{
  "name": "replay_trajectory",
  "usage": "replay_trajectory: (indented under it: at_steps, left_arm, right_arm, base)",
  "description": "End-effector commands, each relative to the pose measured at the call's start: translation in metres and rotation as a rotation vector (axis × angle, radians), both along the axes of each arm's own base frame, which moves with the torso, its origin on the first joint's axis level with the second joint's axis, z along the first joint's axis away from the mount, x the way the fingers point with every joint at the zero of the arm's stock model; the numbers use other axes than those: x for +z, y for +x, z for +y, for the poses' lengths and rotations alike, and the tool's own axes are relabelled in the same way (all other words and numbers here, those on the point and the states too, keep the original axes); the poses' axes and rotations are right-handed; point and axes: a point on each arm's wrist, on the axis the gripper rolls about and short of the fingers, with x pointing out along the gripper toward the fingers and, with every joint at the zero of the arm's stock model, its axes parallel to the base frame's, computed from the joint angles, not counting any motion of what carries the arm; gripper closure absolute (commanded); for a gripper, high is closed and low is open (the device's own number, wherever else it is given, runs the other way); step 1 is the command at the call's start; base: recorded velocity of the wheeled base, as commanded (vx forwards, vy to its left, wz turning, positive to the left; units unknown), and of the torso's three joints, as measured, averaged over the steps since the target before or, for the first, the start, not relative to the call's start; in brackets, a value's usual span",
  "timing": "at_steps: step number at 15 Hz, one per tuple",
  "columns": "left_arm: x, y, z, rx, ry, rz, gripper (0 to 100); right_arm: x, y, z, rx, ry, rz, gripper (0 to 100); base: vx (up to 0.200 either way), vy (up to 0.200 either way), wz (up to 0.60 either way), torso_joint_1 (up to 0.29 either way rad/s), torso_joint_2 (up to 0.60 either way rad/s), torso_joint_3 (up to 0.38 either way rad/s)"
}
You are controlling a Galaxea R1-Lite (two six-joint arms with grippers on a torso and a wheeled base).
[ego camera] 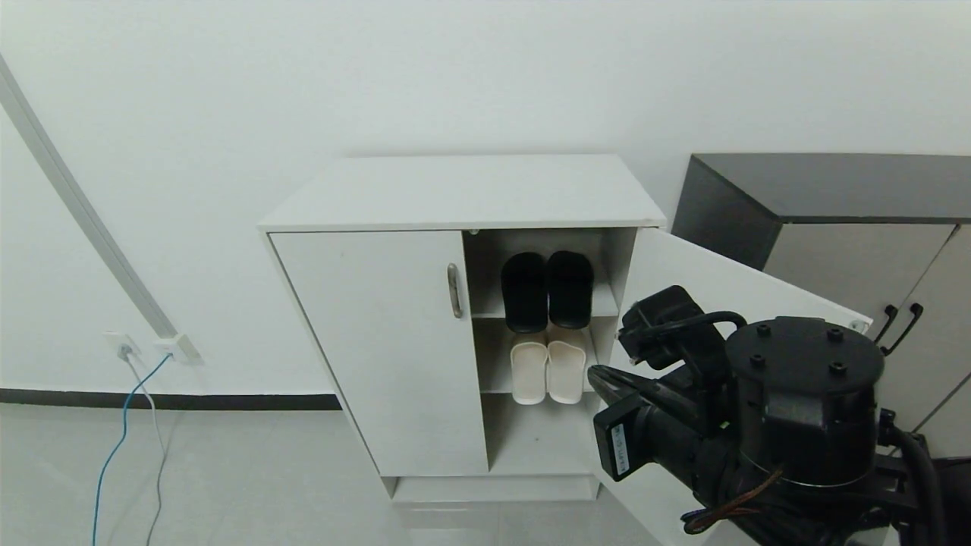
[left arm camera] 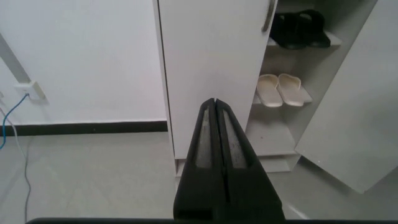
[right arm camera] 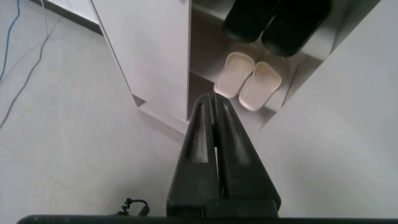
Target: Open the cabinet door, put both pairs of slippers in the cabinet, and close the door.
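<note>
Storage looks finished: at centre frame the black slippers sit a shelf above the white slippers inside the cabinet, tucked in, it seems, so the door hanging open at centre right can shut. Your left claw and right claw are clenched on nothing, well apart from both pairs.

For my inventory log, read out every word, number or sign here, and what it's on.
None can be read.
White sticker on the right arm: print too small to read.
Cabinet, black slippers, white slippers: no markings visible.
</note>
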Motion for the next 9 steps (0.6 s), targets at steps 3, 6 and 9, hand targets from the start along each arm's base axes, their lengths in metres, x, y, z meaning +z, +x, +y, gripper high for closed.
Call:
replay_trajectory:
  at_steps: [3, 6, 9]
  left_arm:
    - [0.0000, 0.0000, 0.0000, 0.000, 0.000, 0.000, 100]
    - [0.0000, 0.0000, 0.0000, 0.000, -0.002, 0.000, 100]
    - [0.0000, 0.0000, 0.0000, -0.001, -0.002, 0.000, 100]
  right_arm:
    - [-0.0007, 0.0000, 0.0002, 0.002, -0.002, 0.001, 100]
    - [-0.0040, 0.0010, 0.0017, 0.002, -0.011, 0.007, 100]
    - [-0.0057, 0.0036, 0.0000, -0.011, -0.016, 0.010, 100]
  base:
    - [0.000, 0.000, 0.00, 0.198, -0.52, -0.317]
    - [0.000, 0.000, 0.00, 0.219, -0.53, -0.316]
    - [0.000, 0.000, 0.00, 0.233, -0.55, -0.321]
